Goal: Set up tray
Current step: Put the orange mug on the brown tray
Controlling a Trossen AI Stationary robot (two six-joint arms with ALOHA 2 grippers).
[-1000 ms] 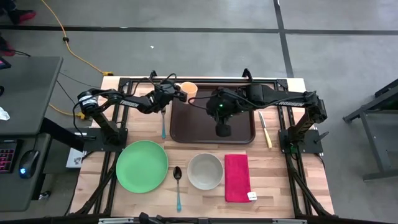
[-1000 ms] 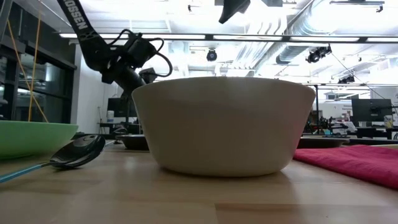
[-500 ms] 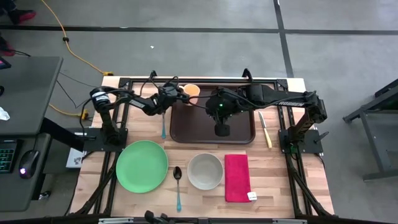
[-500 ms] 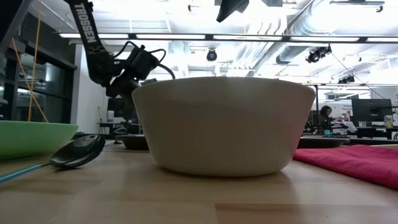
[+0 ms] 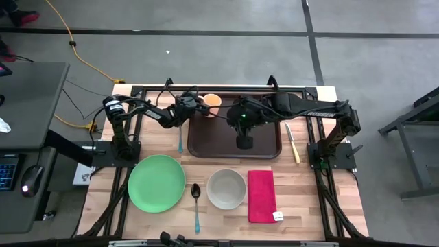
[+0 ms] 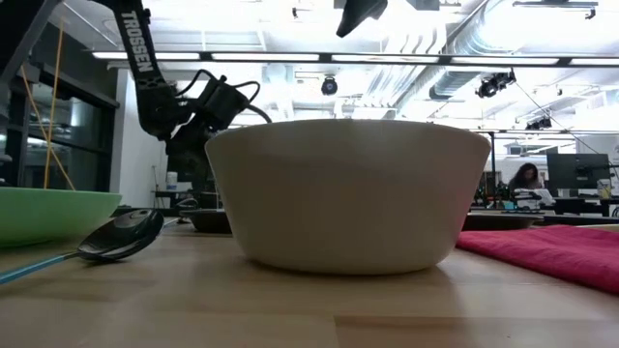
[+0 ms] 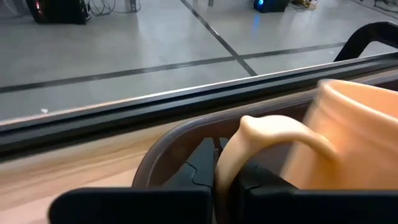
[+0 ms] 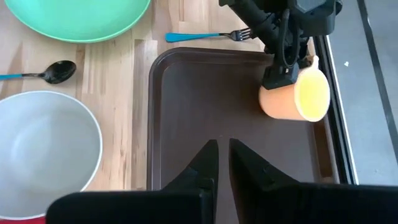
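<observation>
The dark brown tray point(image 5: 260, 127) lies at the middle of the table's far half. An orange mug point(image 5: 212, 101) is at the tray's far left corner point(image 8: 186, 62), with my left gripper point(image 5: 199, 104) shut on its handle. In the right wrist view the mug point(image 8: 292, 93) shows its open mouth. I cannot tell whether its base touches the tray. My right gripper point(image 5: 245, 143) hangs high over the tray's middle, shut and holding nothing point(image 8: 224, 158). In the low view the bowl hides the mug. My left gripper pinches the mug's handle point(image 7: 227, 163) between its two fingers, at the handle's lower part. The fingers point(image 7: 202, 171) come from the table's left, slanting a little downward. The mug's body point(image 7: 354, 137) stands beyond the fingertips, roughly upright over the tray's corner.
A blue-handled fork point(image 5: 180, 134) lies left of the tray, a knife point(image 5: 293, 143) right of it. Along the near edge are a green plate point(image 5: 156, 183), a spoon point(image 5: 196, 202), a white bowl point(image 5: 226, 189) and a red napkin point(image 5: 261, 195).
My left gripper has gone down with the mug and a little toward the table's right, lowering the mug over the tray's far left corner. It has kept its hold on the handle.
</observation>
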